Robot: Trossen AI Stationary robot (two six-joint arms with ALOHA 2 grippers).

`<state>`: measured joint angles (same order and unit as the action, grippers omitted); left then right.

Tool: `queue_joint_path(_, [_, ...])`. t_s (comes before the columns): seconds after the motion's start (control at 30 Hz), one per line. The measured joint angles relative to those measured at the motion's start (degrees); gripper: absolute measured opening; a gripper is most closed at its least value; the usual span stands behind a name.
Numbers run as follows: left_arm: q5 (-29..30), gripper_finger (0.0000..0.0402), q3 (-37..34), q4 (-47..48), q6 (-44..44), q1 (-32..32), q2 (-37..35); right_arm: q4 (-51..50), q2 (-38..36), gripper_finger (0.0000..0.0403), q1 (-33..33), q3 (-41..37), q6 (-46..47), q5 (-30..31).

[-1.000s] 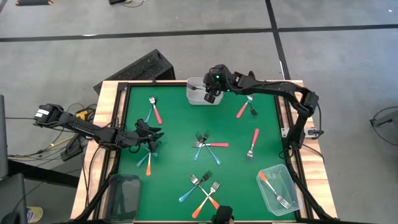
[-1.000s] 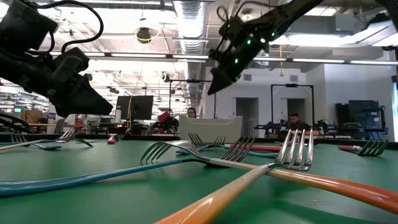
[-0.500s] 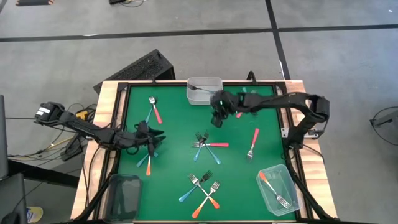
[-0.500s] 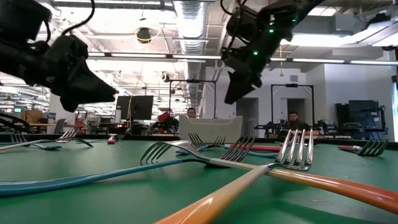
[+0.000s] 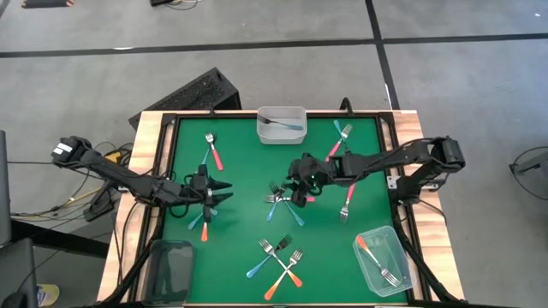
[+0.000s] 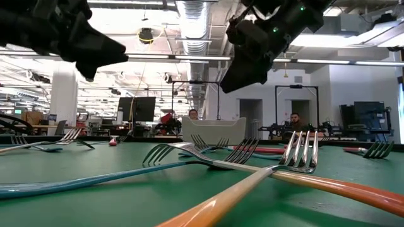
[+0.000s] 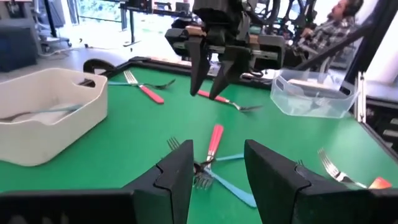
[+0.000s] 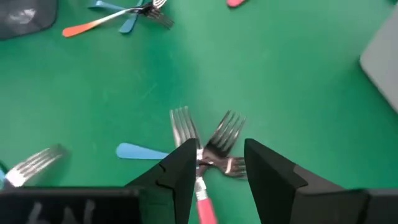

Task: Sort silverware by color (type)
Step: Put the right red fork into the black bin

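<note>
Left side first: the left hand (image 5: 208,190) hangs over the counter (image 5: 240,175) near its left edge, fingers spread, nothing between them. Right under and beside it lies a little crossed heap of forks (image 5: 205,218), an orange handle plus a light blue one as far as I can tell. Further back on that side sit a pink fork and a blue fork (image 5: 211,151), also crossed. A dark-looking bin (image 5: 171,265) at the near left corner looks empty to me.

Middle: the back bin (image 5: 282,125) holds one fork, so that's one sorted. The right hand (image 8: 214,163) is poised low over the center pile (image 5: 282,198), a pink fork with blue ones tangled at the tines, fingers spread either side of the pink handle, not pinching yet. Nearer the front edge there's another crossed bunch (image 5: 279,258), orange and blue.

Right: two more forks at the back (image 5: 340,141), a lone pink fork (image 5: 349,197), and the clear bin (image 5: 383,260) at the near right corner with what looks like one fork in it, an orange one.

So I'd say roughly two forks binned, about a dozen loose. Early days.

No brand names or readable writing anywhere that I can make out.
</note>
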<state>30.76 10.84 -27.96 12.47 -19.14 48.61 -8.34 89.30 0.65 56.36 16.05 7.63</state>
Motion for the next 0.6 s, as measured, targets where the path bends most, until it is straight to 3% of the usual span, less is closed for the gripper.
queue_joint_path(0.13, [0.6,0.013,0.4,0.2,-2.0,0.1,2.4,-4.2,-2.2,0.0155,1.8,-0.1,9.4,4.7])
queue_joint_path(0.33, [5.0,0.013,0.4,-1.4,-7.5,3.8,5.1,-14.8,-6.4,0.0145,2.6,0.0,14.4,12.5])
queue_joint_path(0.6, [-4.1,0.013,0.4,-10.9,-19.8,15.8,7.1,-18.5,-6.3,0.014,-0.2,0.0,6.7,12.1])
